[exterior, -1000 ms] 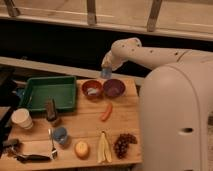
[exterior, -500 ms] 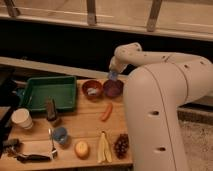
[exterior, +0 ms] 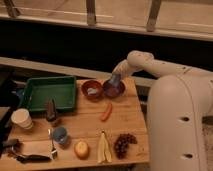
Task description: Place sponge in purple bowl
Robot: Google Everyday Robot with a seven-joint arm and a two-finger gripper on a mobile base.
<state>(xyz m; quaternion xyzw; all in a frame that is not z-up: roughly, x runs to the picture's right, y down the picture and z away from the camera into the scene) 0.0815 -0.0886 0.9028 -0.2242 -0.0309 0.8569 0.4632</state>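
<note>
Camera view gives you the end effector (exterior: pixel 114 80) low over the purple bowl (exterior: pixel 114 89), with the blue-grey sponge (exterior: pixel 115 79) being released just above the bowl's rim. Just to its left you have the red-orange bowl (exterior: pixel 91 89) holding a white item, and further left the green tray (exterior: pixel 48 93). Nearer you than the end effector, the red chili pepper (exterior: pixel 106 111) lies on the wooden counter (exterior: pixel 125 117), with the grapes (exterior: pixel 124 143) and banana (exterior: pixel 103 148) nearer still.
</note>
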